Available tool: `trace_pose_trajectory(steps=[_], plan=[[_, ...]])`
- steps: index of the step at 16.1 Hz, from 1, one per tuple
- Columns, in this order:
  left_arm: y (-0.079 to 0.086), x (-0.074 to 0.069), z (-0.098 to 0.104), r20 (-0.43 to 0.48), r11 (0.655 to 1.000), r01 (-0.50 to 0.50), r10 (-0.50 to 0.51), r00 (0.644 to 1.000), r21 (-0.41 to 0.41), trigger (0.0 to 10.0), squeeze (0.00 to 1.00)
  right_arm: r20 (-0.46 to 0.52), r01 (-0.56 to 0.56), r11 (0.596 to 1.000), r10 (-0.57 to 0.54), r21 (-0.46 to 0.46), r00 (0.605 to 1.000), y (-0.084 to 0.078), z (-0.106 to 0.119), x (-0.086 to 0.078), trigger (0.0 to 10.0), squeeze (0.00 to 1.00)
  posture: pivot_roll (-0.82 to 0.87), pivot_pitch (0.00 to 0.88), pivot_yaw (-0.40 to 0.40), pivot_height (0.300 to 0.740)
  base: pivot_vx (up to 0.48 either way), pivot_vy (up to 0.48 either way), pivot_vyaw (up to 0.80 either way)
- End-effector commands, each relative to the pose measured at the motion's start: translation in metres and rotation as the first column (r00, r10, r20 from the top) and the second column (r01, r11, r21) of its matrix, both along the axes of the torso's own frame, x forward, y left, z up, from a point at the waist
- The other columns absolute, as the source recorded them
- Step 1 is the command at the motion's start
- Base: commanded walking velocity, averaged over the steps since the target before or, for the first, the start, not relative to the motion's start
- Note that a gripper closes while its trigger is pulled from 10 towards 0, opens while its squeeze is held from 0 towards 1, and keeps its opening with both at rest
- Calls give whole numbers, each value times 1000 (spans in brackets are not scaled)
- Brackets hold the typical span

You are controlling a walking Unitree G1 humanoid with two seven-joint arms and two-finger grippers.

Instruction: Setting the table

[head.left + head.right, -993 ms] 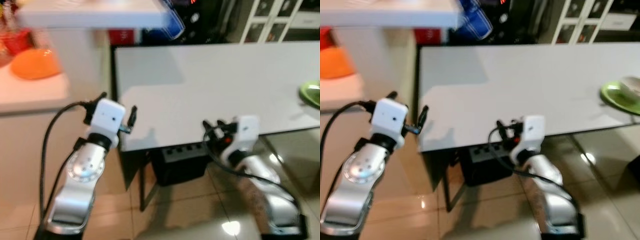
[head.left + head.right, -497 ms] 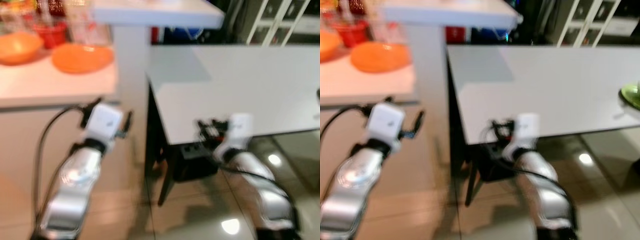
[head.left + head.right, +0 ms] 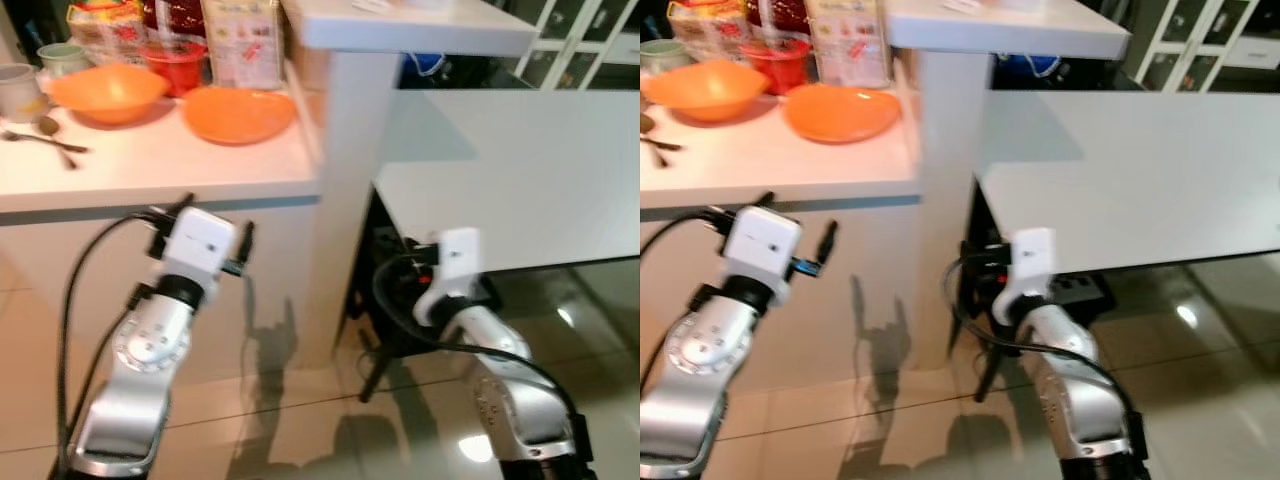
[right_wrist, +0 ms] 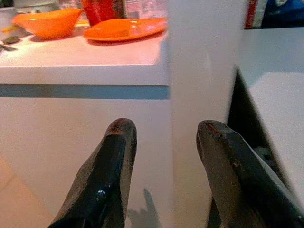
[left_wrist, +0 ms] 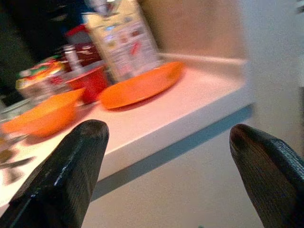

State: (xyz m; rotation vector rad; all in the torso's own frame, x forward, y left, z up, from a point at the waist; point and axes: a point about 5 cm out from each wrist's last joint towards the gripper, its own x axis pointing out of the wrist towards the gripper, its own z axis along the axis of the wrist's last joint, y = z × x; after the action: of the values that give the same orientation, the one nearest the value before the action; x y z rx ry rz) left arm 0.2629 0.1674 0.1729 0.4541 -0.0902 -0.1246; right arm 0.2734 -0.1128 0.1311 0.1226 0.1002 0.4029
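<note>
An orange plate (image 3: 238,113) and an orange bowl (image 3: 105,91) sit on a white counter (image 3: 150,165) at the upper left. Beside them are a red cup (image 3: 172,63), a printed carton (image 3: 240,40), a pale mug (image 3: 18,90) and a spoon (image 3: 45,137). My left gripper (image 5: 166,130) is open and empty, held in front of the counter's edge, below the plate. My right gripper (image 4: 164,130) is also open and empty, low before the white pillar (image 3: 345,180), between the counter and the table. The bare white dining table (image 3: 520,170) stretches to the right.
A white shelf top (image 3: 400,25) caps the pillar above the counter's end. Dark boxes and cables (image 3: 395,300) lie under the table's near corner. Glossy tiled floor (image 3: 300,420) spreads in front. White cabinets (image 3: 590,40) stand at the far right.
The camera has swung left: the counter with the orange dishes has come into view and the table has slid right, taking a green plate out of sight. Both arms keep their pose.
</note>
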Motion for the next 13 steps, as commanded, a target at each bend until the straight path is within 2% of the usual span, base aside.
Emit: trace_pose_trajectory(steps=[1,5,8,13], plan=[[-9,1,1,1,999,45,-45,999,-1,10000,0,10,55,998,-55,-17,998,-14,2,0,10000,0,50,0,-29,740,0,409,0],[-15,1,3,3,998,69,-69,998,11,10000,0,-1,88,996,-88,-23,996,-27,-1,2,10000,0,71,0,-28,740,0,411,0],[-6,1,2,1,999,39,-39,999,20,10000,0,4,84,996,-84,-24,996,-24,1,5,10000,0,63,0,-36,740,0,412,0],[-11,-3,2,4,999,48,-48,999,17,10000,0,-3,69,997,-69,-25,998,-23,-1,7,10000,0,90,0,-53,740,0,409,0]])
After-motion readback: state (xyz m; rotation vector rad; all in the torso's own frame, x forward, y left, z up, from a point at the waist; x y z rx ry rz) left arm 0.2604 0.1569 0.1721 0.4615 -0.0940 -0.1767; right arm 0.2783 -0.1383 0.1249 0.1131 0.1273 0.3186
